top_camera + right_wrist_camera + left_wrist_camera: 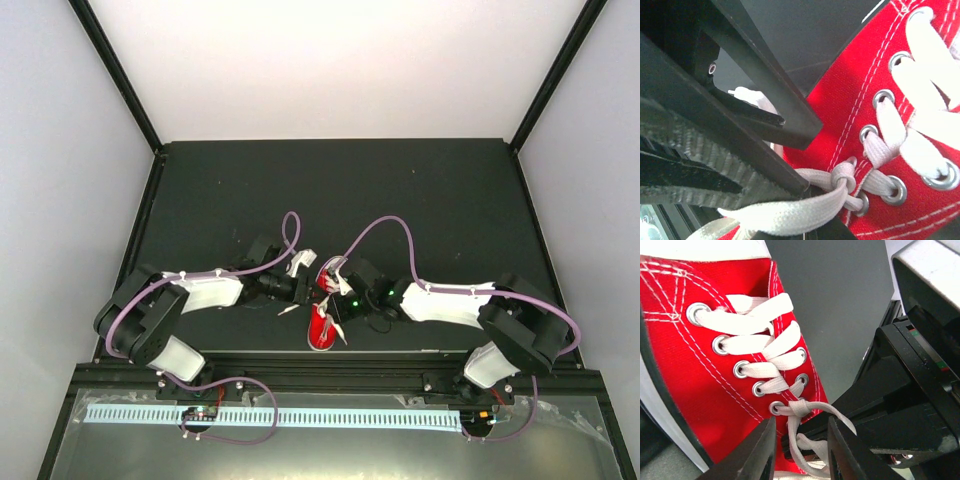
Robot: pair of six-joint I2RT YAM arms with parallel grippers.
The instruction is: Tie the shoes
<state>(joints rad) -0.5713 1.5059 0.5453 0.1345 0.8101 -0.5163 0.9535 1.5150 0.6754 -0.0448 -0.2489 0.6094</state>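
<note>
A small red sneaker (320, 325) lies near the table's front edge, white toe cap away from the arm bases. Both grippers meet over its laces. In the left wrist view the white laces (762, 342) cross the eyelets down to a single knot (801, 408). My left gripper (800, 452) stands open, its dark fingers (757, 455) either side of a loose lace strand (792, 440) that hangs from the knot. My right gripper (810, 192) is shut on a lace strand (815, 176) right beside the knot (842, 177); a second flat strand (790, 212) runs across below it.
The shoe rests on a black table (430, 200) with white walls behind and to the sides. A black frame rail (330, 375) runs along the near edge. Purple cables (385, 225) arc above both arms.
</note>
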